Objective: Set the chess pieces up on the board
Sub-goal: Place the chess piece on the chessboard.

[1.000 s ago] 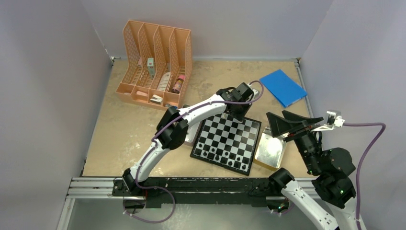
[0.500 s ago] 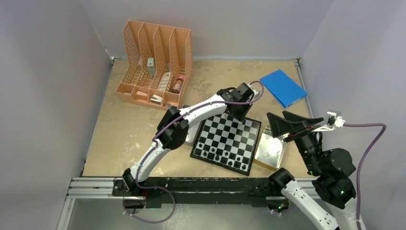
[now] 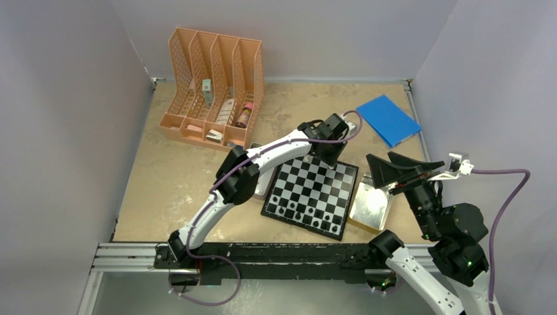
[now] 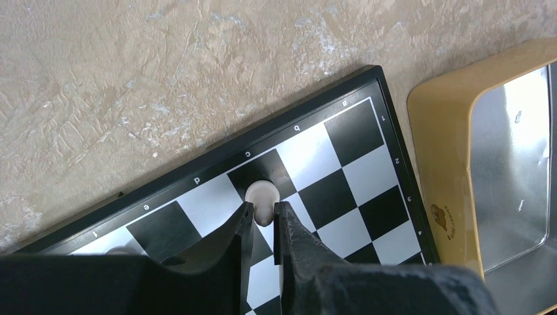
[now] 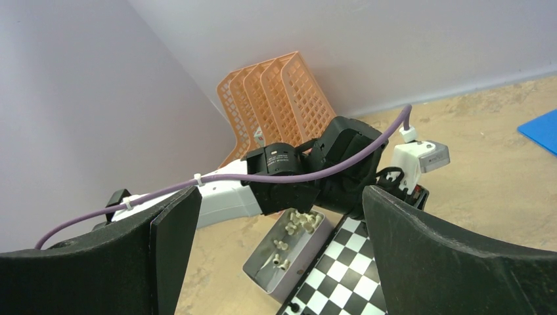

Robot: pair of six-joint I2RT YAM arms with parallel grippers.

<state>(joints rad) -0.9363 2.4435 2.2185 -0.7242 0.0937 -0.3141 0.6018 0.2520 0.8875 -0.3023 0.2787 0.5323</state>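
Only wrist-visible, left hand (image 4: 263,207) pinching white piece (image 4: 259,192)

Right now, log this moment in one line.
left gripper: shut on white piece, board edge row | right gripper: open, holding nothing

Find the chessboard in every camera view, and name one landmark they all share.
Top external: the board sits centre frame, slightly turned.
Left wrist: its black-rimmed corner fills the lower middle of the picture.
Right wrist: only a slice shows at the bottom edge.
Shared landmark: the left hand, gripping a white piece at the board's far edge.
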